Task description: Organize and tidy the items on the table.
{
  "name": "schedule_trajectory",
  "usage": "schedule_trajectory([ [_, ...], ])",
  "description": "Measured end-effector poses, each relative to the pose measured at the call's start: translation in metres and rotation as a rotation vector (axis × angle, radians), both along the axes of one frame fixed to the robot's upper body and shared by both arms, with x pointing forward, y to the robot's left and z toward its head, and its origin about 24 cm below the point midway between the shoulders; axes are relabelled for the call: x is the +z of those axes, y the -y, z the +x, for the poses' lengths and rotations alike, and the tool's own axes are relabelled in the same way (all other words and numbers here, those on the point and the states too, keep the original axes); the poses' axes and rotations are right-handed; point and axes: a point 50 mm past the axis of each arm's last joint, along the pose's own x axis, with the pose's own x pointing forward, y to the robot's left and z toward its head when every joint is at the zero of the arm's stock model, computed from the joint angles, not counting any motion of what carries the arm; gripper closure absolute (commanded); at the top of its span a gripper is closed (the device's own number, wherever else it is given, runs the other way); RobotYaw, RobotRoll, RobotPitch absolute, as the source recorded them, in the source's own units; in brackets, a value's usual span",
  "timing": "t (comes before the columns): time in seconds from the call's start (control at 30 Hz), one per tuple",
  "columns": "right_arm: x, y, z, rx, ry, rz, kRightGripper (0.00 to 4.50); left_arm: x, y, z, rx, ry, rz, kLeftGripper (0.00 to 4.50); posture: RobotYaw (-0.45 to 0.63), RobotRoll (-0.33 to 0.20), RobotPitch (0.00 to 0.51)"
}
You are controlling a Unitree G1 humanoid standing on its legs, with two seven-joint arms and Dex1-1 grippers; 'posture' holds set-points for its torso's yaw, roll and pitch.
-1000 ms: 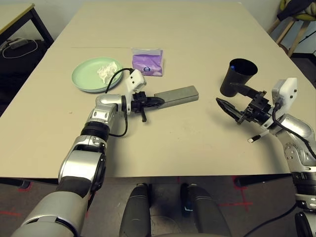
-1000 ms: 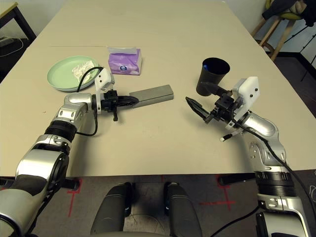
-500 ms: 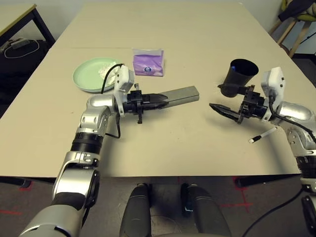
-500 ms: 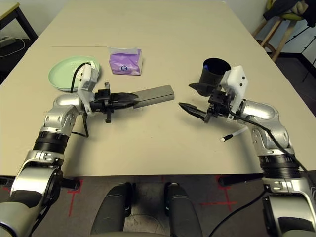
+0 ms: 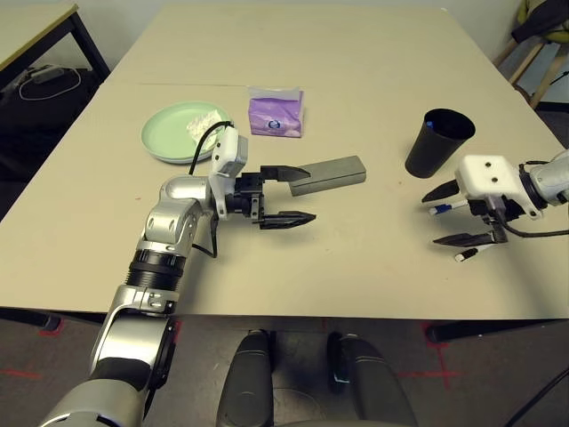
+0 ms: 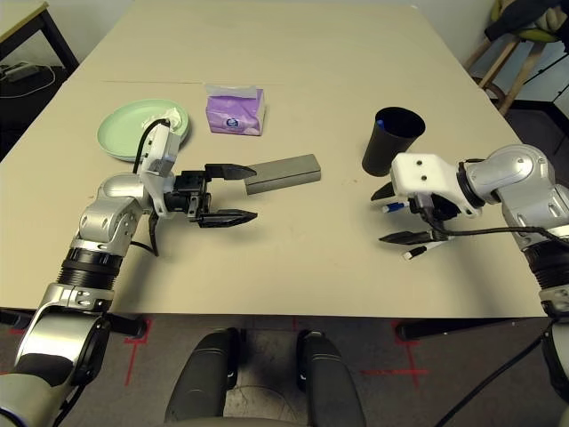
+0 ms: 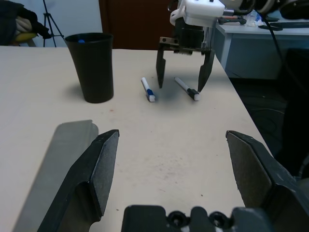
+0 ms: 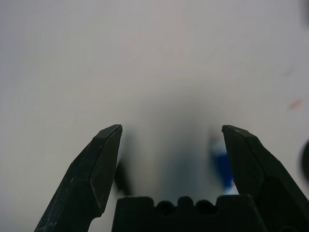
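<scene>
My left gripper (image 5: 293,193) stands with fingers apart, empty, level with the near end of the grey glasses case (image 5: 329,174); the case lies flat on the table (image 5: 356,71), placed mid-table, between the plate and the cup. My right gripper (image 5: 458,213) points down, fingers spread and empty, straddling two pens (image 7: 149,90) near the black cup (image 5: 436,142); I judge this a set-up to collect them into the cup. Count: one pale green plate (image 5: 173,133) carrying one white tissue (image 5: 203,124); one purple tissue pack (image 5: 276,110); one case; one cup; two pens.
</scene>
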Motion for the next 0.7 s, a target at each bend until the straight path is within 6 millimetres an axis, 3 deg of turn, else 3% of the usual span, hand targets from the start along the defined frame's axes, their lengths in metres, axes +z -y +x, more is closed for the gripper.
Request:
schedule_trajectory([
  [0.2,0.005,0.014,-0.001,0.040,0.011,-0.173,0.00,-0.005,-0.004,-0.002,0.028,-0.017,0.002,0.02,0.12,0.000,0.104],
  [0.7,-0.006,0.000,0.005,0.230,0.074,-0.306,0.00,-0.004,-0.003,-0.001,0.039,0.010,0.002,0.02,0.13,0.000,0.105],
])
